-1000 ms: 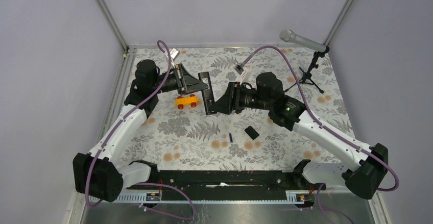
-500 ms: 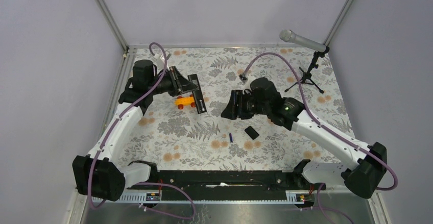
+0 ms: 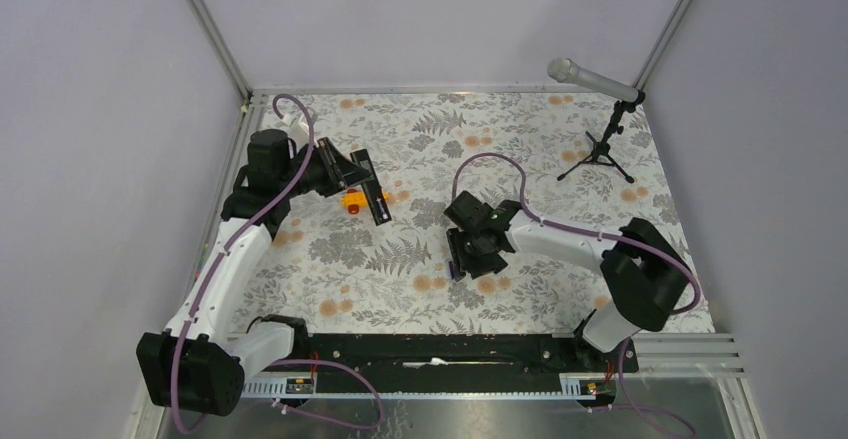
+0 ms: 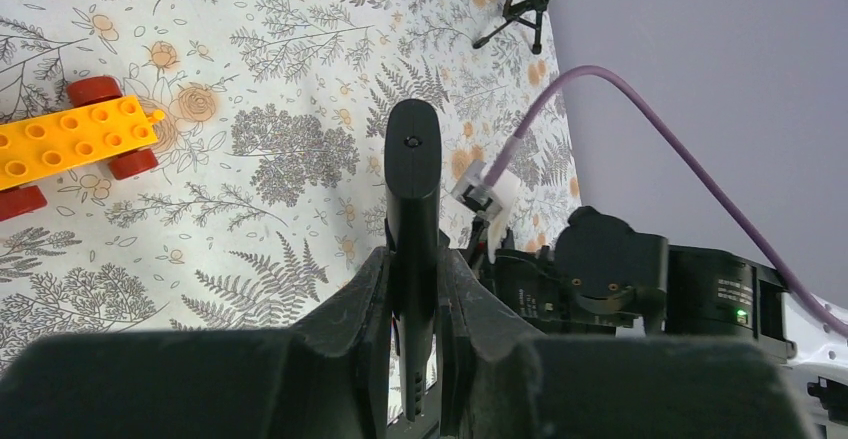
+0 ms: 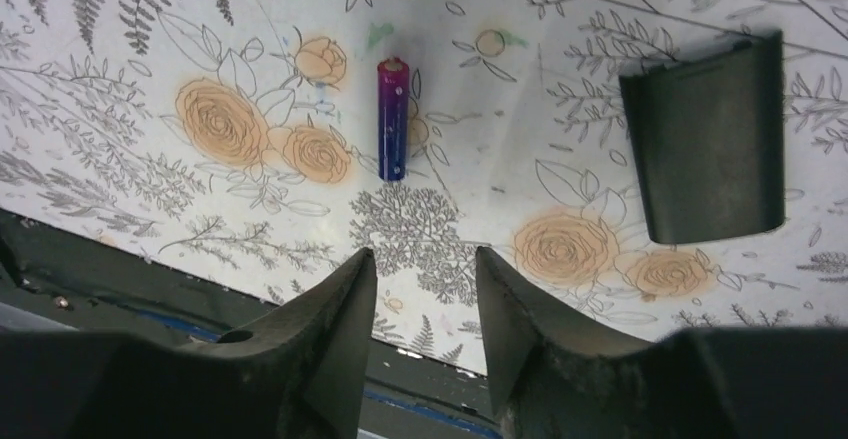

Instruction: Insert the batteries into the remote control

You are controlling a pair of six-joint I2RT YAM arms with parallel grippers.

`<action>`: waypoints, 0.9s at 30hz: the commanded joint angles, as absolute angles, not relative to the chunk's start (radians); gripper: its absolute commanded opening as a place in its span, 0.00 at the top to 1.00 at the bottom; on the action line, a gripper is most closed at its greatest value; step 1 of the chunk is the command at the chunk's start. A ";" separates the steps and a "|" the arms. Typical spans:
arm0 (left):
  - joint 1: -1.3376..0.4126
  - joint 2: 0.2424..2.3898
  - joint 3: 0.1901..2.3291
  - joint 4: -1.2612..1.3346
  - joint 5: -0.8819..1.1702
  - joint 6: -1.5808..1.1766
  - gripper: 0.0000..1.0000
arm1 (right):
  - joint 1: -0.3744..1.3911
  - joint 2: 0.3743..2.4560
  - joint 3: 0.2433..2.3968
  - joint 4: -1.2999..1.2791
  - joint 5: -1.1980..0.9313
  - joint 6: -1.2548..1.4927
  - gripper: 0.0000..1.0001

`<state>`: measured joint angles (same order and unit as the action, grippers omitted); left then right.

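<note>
Left gripper [image 4: 413, 269] clamps the remote [image 4: 413, 164] above the table. Right gripper [image 5: 420, 264] hangs part-open, empty, over a battery [image 5: 392, 119].

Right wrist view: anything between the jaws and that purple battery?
Nothing visible. The battery lies alone on the floral cloth straight ahead of the right gripper, jaws open; the black cover sits well off to one side.

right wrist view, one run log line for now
left gripper: shut on remote control | right gripper: open, empty, aimed at purplish-blue battery | black cover: flat on table, apart from battery
</note>
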<state>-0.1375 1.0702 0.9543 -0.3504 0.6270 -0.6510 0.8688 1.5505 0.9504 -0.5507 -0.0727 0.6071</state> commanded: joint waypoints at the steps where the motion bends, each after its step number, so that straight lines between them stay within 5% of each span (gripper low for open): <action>1: -0.125 1.043 0.945 -0.296 0.618 -0.639 1.00 | 0.890 1.631 1.044 -0.596 0.018 0.604 0.59; 6: -0.111 1.031 0.933 -0.284 0.622 -0.648 1.00 | 0.926 1.714 1.125 -0.660 0.092 0.572 0.68; 15: -0.068 1.005 0.925 -0.296 0.601 -0.647 1.00 | 0.954 1.754 1.202 -0.640 0.173 0.537 0.47; 27: -0.043 0.999 0.920 -0.296 0.587 -0.661 1.00 | 0.949 1.822 1.177 -0.621 0.165 0.764 0.68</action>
<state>-0.0513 1.0199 0.9222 -0.3435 0.5968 -0.6552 0.9501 1.8313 1.1931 -0.6415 0.1467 0.6682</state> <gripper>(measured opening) 0.167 0.339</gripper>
